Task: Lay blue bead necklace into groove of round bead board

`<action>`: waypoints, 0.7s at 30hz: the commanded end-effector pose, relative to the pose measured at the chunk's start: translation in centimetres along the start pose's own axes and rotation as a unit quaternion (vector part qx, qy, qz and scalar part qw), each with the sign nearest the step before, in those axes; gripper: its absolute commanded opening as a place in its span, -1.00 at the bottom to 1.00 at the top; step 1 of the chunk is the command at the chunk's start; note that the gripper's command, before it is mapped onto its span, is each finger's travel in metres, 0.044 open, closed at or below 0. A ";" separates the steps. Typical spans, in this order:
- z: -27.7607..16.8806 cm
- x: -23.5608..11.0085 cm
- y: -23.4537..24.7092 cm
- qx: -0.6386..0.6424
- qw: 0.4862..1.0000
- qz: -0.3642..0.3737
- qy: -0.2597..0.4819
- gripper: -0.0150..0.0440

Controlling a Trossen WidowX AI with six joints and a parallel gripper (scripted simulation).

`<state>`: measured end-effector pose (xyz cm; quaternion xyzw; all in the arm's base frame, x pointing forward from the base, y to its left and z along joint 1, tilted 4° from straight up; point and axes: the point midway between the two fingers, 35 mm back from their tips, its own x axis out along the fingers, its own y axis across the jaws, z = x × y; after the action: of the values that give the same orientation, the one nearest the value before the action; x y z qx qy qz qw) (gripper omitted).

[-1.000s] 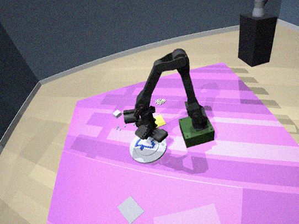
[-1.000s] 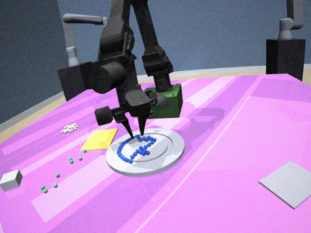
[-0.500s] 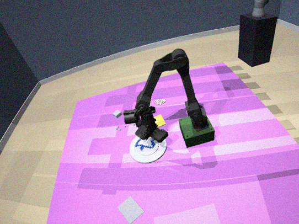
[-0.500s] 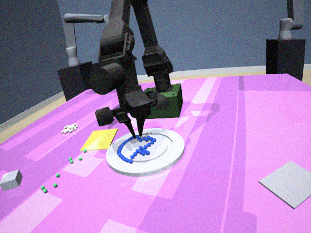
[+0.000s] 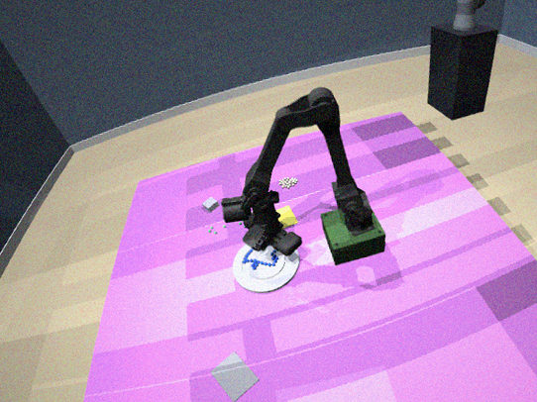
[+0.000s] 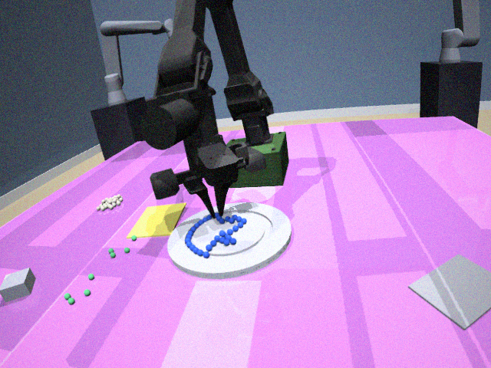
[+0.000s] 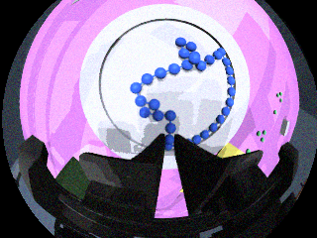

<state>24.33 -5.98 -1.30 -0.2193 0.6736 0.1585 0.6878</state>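
Observation:
The blue bead necklace (image 5: 255,262) (image 6: 225,234) (image 7: 160,73) lies on the round white bead board (image 5: 267,280) (image 6: 259,253) (image 7: 119,54). Part of it follows the groove on the side toward the yellow square, and the rest is bunched in a loop across the board's middle. My gripper (image 5: 258,247) (image 6: 216,216) (image 7: 169,138) points straight down at the board's back edge. Its fingertips are pinched on beads partway along the strand, right at the board surface.
A yellow square (image 5: 287,214) (image 6: 158,219) lies beside the board. Loose green beads (image 5: 215,227) (image 6: 89,277), a white bead pile (image 5: 288,182) (image 6: 110,202), a grey block (image 5: 210,204) (image 6: 16,283) and a flat grey tile (image 5: 234,376) (image 6: 456,289) lie around. The arm's green base (image 5: 354,240) (image 6: 273,158) stands behind.

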 end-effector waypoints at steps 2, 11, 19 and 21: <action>0.0 0.0 0.0 0.000 1.000 0.000 0.000 -0.49; 0.0 -0.4 0.0 -0.002 1.000 0.001 0.001 -0.49; -0.4 -0.6 0.4 -0.003 1.000 0.002 0.001 -0.49; -0.8 -0.6 0.8 -0.003 1.000 0.002 0.002 -0.49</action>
<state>24.01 -5.87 -0.77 -0.2194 0.6744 0.1596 0.6867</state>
